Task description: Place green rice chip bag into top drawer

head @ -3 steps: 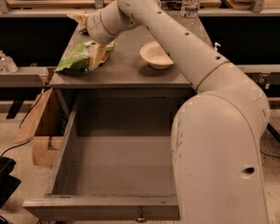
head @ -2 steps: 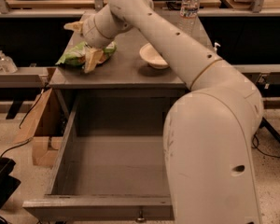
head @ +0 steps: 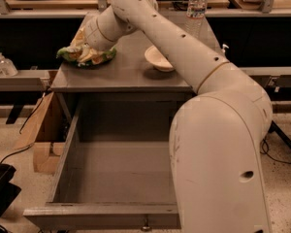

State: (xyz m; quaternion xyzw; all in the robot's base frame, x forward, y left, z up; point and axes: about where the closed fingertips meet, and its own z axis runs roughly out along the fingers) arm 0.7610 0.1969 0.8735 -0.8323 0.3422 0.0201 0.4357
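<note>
The green rice chip bag (head: 76, 57), crinkled light-green and white foil, lies on the left part of the grey countertop (head: 126, 76). My gripper (head: 87, 45) is right on top of the bag, pressed into it, and the wrist hides most of it. The top drawer (head: 102, 216) is pulled fully out below the counter. Its deep grey box is empty, and its small metal pull (head: 145, 225) is at the centre of the front. My arm reaches from the lower right across the counter to the bag.
A white bowl (head: 159, 59) sits on the counter right of the bag. A water bottle (head: 196, 6) stands at the back right. A cardboard box (head: 41, 135) stands on the floor left of the drawer. Small clear bottles (head: 4, 64) are on a shelf at far left.
My arm has swung a little to the left and its body now covers more of the drawer's right side. The bag now is bunched up between the closing fingers of the gripper.
</note>
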